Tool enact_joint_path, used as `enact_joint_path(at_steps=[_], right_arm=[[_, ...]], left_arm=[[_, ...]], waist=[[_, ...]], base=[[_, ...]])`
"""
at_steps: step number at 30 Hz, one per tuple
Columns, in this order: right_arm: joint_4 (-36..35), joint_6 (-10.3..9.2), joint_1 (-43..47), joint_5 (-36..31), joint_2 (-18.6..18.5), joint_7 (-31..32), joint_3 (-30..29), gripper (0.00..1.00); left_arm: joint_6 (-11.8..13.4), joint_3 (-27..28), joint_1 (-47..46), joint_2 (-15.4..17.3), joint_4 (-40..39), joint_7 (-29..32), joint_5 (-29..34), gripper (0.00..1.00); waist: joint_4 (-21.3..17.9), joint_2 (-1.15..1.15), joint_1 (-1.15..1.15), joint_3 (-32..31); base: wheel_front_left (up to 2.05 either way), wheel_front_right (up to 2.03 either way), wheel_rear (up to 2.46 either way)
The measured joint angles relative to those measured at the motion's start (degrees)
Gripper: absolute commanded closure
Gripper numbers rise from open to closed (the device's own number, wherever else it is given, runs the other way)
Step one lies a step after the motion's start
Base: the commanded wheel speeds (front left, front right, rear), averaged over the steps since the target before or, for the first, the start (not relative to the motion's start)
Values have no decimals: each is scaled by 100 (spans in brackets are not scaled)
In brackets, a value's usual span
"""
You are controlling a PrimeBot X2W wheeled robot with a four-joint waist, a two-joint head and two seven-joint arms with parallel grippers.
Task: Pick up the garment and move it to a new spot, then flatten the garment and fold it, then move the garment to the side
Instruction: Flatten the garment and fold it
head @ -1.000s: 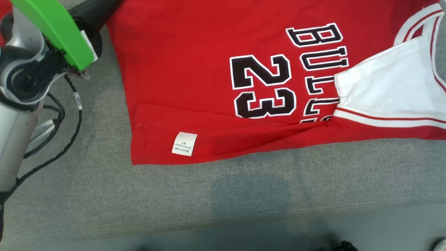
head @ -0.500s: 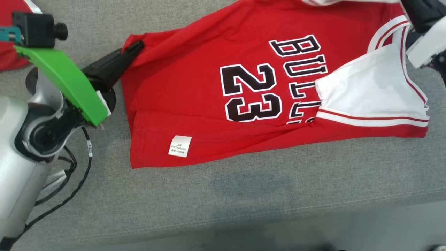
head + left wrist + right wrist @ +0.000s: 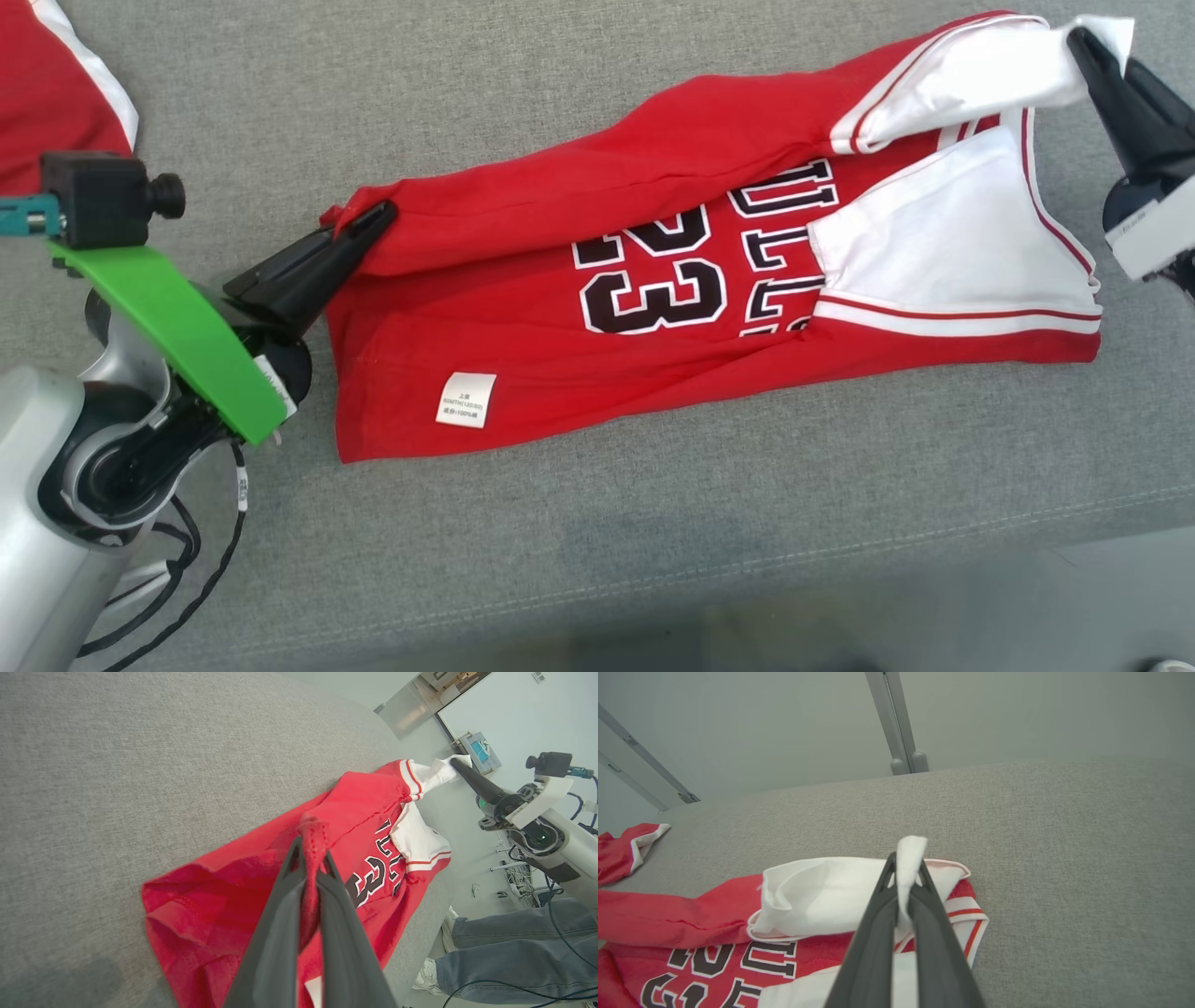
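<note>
A red jersey (image 3: pixel 523 308) with white sleeves and the number 23 lies on the grey cushion, its far long edge lifted and folded toward me. My left gripper (image 3: pixel 369 222) is shut on the red hem corner (image 3: pixel 312 833) at the garment's left end. At the upper right my right gripper (image 3: pixel 1088 42) is shut on the white sleeve corner (image 3: pixel 909 851). The garment (image 3: pixel 691 924) lies mostly on the cushion, and its white care label (image 3: pixel 465 399) faces up near the front left corner.
A second red and white garment (image 3: pixel 51 93) lies at the far left corner, also seen as cloth (image 3: pixel 626 851). The cushion's front edge (image 3: pixel 840 560) runs below the jersey. A person's jeans-clad legs (image 3: pixel 509 961) stand beside the cushion. Black cables (image 3: pixel 187 579) hang by my left arm.
The camera has pulled back. Both grippers have carried the jersey's far edge toward me, folding it over the letters and the number's top.
</note>
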Motion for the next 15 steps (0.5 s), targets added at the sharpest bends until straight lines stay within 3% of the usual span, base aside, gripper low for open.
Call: enact_joint_path(at_steps=[15], right_arm=[[-657,-60,1021,202,-191,-144,0,100]], left_arm=[[8,270,656,350,-566,-247,-250,100]], waist=[[-165,0,0,28]], base=[[0,0,0]])
